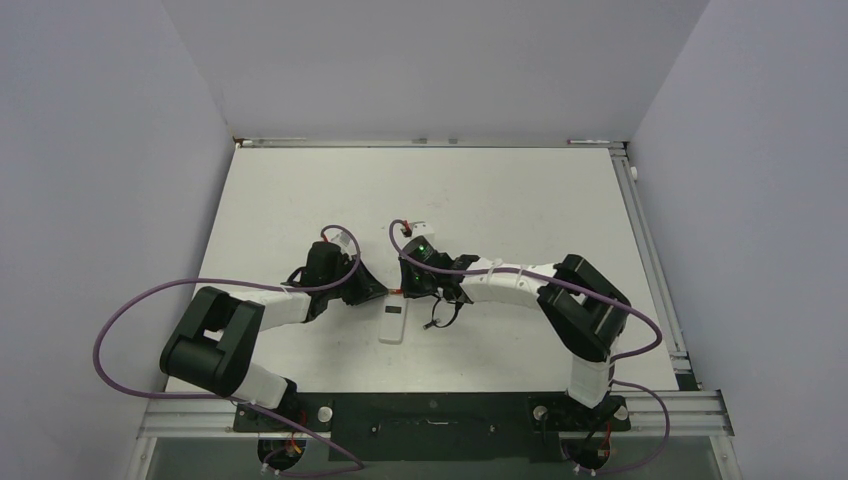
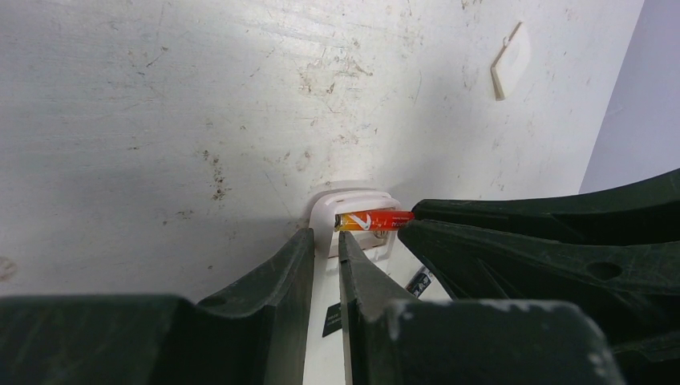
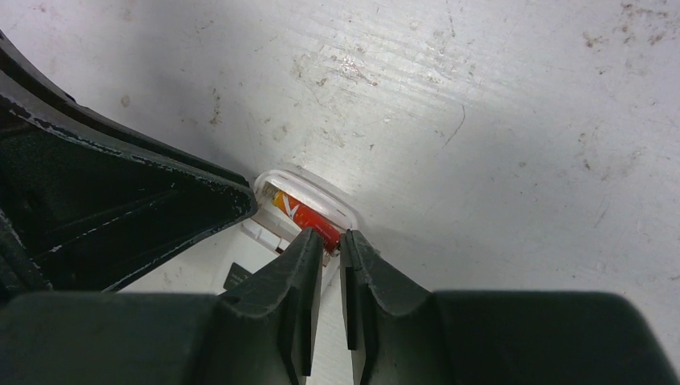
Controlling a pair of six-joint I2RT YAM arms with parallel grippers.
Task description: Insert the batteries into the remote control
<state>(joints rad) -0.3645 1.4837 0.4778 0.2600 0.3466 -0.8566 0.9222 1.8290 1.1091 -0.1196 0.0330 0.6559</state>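
Grey walls, scuffed white surface.

Top view: the remote control lies near centre, between the arms. The left tool and right tool meet nose to nose at its far end. A speck of the reddish battery shows between them.

Left wrist: the remote is back-up, and the battery lies across the open recess at its rounded end. One battery end sits at the right tool's tip. It doesn't look fully seated to me. The left fingers are nearly pressed together, with the remote's white showing in the thin slit. I can't tell whether they clamp an edge or just rest there. A flat white piece lies well apart on the surface, probably the cover.

Right wrist: the right fingers have closed to a slit on the battery's near end, which reads as a pinch. The far end is tucked against the recess end wall.

How I'd do it:
- Brace the remote with the left tool so it can't skate.
- Press the battery endwise into the far contact first, then rotate the pinched end down, staying parallel to the slot.
- Use light force and let go only once it sits below the rim.
- Polarity marks aren't readable here.
- I can't make out the second battery.
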